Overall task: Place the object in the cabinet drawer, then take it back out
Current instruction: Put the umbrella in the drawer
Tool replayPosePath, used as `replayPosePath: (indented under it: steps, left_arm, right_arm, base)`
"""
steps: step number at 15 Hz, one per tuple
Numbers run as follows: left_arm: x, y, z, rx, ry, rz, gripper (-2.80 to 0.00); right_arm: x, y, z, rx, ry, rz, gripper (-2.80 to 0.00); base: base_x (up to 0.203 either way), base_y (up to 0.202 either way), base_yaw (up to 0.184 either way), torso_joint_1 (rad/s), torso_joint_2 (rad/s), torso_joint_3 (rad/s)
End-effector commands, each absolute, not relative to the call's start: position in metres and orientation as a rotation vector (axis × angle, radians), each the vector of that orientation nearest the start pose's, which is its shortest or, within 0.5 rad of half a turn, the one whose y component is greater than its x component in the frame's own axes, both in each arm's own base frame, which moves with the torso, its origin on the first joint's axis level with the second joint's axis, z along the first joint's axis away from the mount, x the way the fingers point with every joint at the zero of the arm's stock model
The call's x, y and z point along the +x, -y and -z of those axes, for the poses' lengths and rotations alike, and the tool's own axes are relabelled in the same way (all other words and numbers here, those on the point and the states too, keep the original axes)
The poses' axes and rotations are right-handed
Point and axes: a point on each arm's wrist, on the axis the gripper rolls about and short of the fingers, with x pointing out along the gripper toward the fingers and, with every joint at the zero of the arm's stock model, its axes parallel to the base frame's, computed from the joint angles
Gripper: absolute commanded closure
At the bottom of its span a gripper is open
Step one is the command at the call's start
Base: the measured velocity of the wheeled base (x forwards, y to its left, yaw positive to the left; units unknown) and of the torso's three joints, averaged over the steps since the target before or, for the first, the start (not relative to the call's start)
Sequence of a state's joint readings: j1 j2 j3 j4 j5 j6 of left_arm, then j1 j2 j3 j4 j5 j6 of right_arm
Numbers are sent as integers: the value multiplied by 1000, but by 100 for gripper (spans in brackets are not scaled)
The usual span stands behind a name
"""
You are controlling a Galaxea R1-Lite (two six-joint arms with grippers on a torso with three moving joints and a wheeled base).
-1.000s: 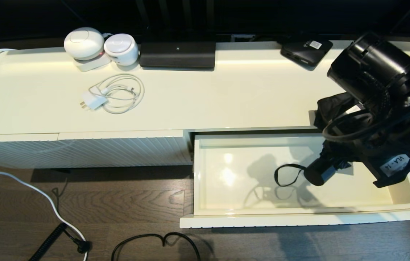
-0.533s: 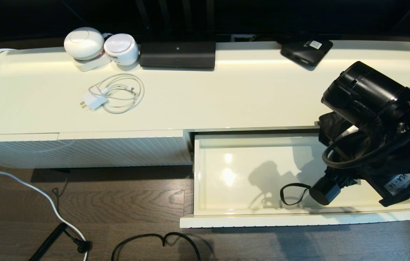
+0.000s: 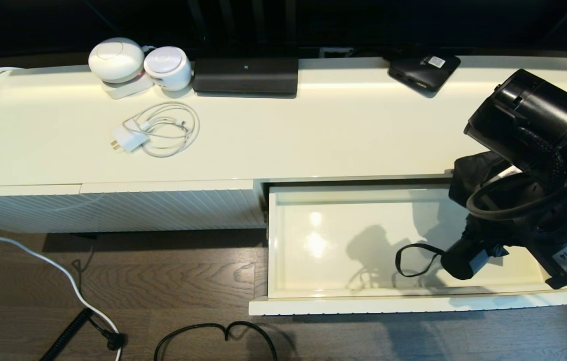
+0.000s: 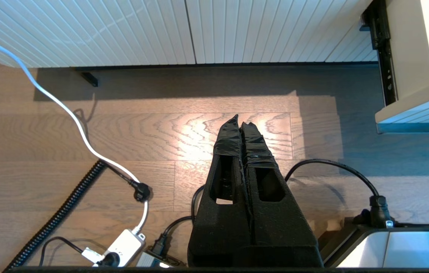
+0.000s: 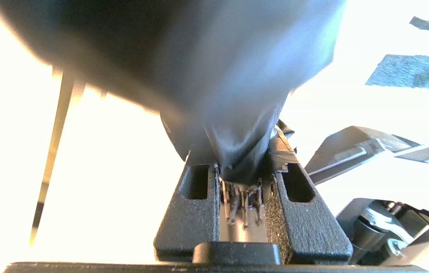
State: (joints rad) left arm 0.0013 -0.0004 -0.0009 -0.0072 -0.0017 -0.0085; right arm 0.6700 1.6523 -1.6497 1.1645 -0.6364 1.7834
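My right gripper (image 5: 242,167) — clamped on the wrinkly black folding umbrella (image 3: 466,255) over the glossy cream drawer (image 3: 270,240). My left gripper (image 4: 241,123) — closed, parked near the floor. Risk: loose fabric slipping out.

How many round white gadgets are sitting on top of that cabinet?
2: the larger white dome sits at the back left of the cabinet top, and the smaller one stands right beside it.

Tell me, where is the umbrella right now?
In the head view the umbrella is at the right end of the open drawer, held by the right gripper, its loop dangling leftward.
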Motion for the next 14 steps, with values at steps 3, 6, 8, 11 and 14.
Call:
replayPosePath:
  steps: [3, 6, 8, 11, 14]
  left_arm:
    - [-23, 0, -77, -8, 12, 0, 0]
    - [-23, 0, -76, -8, 11, 0, 0]
    - [-23, 0, -77, -9, 12, 0, 0]
    - [-23, 0, -77, -9, 12, 0, 0]
    - [-23, 0, -76, -8, 11, 0, 0]
  right_arm:
    - [189, -134, -286, 943, -620, 756, 0]
    - [201, -142, -269, 912, -641, 802, 0]
    - [212, -150, -251, 891, -654, 826, 0]
    - [222, -156, -239, 866, -658, 841, 0]
    - [230, -163, -228, 838, -669, 855, 0]
  base:
    - [0, 0, 0, 0, 0, 0]
    - [0, 0, 0, 0, 0, 0]
    - [0, 0, 0, 0, 0, 0]
    - [0, 0, 0, 0, 0, 0]
    - [0, 0, 0, 0, 0, 0]
